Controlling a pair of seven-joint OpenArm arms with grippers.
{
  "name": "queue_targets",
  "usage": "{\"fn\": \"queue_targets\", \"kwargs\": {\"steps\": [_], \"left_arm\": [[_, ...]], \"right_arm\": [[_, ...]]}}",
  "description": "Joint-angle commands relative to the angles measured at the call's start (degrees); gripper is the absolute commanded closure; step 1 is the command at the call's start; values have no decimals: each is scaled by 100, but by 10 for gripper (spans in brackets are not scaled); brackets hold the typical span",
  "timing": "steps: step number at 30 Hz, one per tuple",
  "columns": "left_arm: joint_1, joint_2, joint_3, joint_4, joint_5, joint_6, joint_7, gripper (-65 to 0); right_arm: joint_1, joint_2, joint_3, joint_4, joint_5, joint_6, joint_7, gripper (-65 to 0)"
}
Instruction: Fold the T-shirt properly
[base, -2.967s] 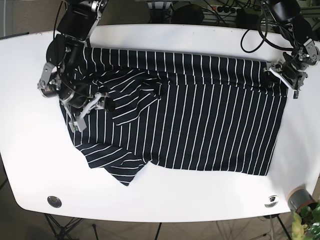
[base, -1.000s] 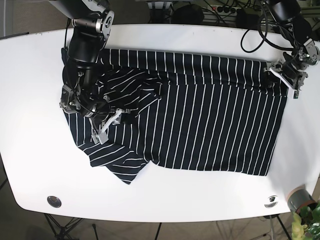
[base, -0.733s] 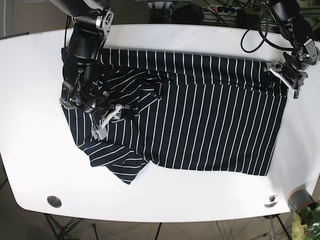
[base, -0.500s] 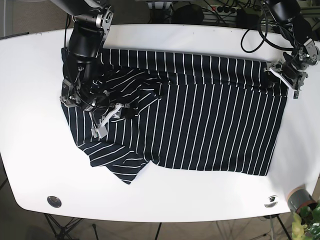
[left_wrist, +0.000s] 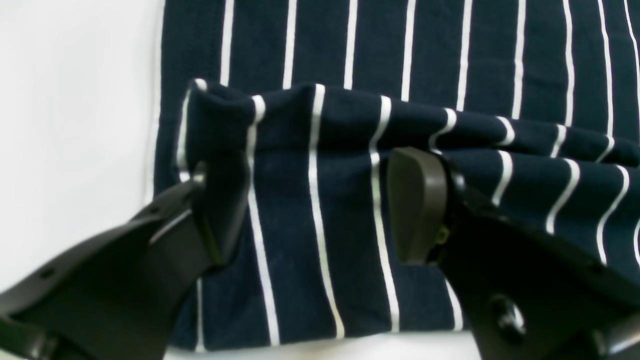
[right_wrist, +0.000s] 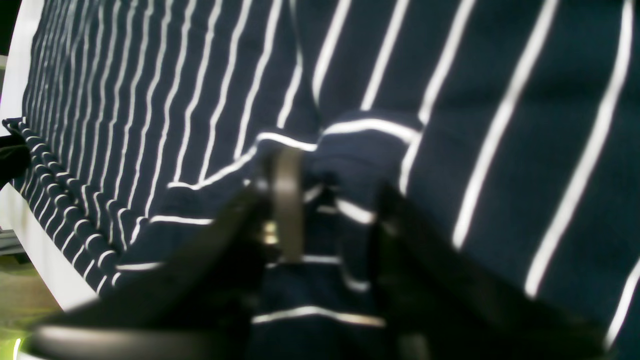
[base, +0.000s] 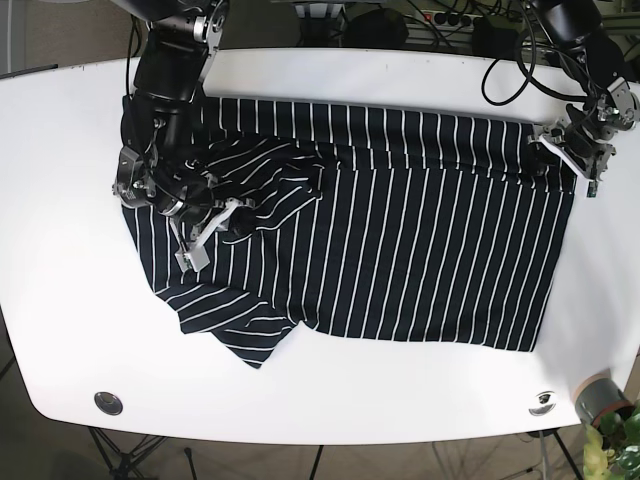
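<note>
I see the T-shirt spread on the white counter. My right tool is pinching a bunched fold; my left tool straddles the raised shirt edge, jaws apart.

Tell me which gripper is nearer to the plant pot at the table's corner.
Left. The left gripper sits at the T-shirt's far corner, on the same side as the plant pot. The right gripper is across the table, on the bunched sleeve.
</note>
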Motion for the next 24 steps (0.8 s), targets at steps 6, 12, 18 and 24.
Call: {"fn": "queue_targets", "kwargs": {"steps": [6,12,18,24], "left_arm": [[-10,-84,-10,50,57,-1,67,-397],[-1,-93,-10,50,57,-1,76,-397],[8,-207,-10,32,57,-1,85,-397],[113,-216,-45,76,39,-1,85,-397]], "right_arm": [[279,89,237,114,73,13,109,-21],[596,194,211,114,82,13,109,-21],[877,194,202,87,73,13,109,-21],[1044,194,193,79,73,13,109,-22]]}}
